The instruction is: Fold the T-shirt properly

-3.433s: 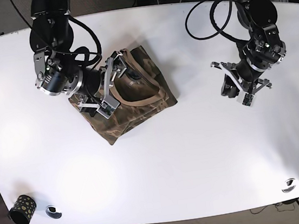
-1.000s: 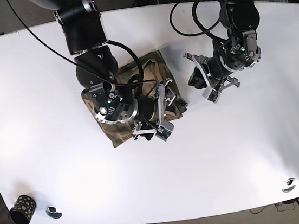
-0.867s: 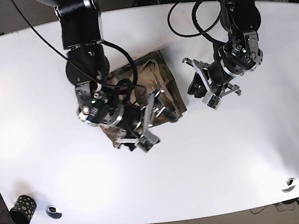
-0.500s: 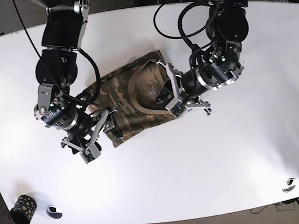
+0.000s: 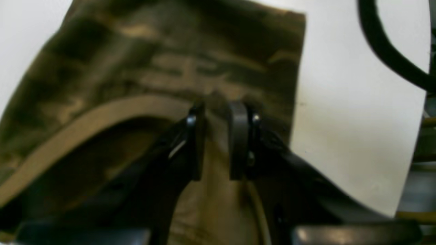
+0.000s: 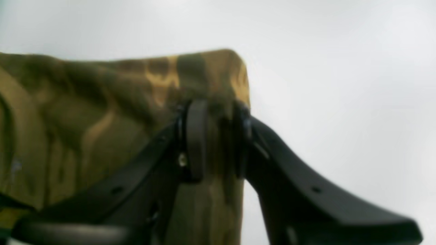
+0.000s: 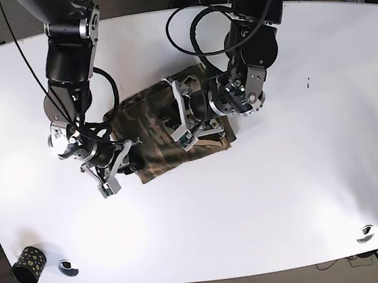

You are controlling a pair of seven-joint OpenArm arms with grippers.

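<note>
On the white table (image 7: pixel 305 189), the camouflage T-shirt (image 7: pixel 154 135) lies bunched between 2 arms, the left tool (image 5: pixel 216 143) over cloth near its tan collar (image 5: pixel 85 122), the right tool (image 6: pixel 214 139) pinching its corner.

Your left hand (image 7: pixel 181 118) has moved further onto the T-shirt (image 7: pixel 149 129); your right hand (image 7: pixel 124 164) now pinches its corner.
</note>
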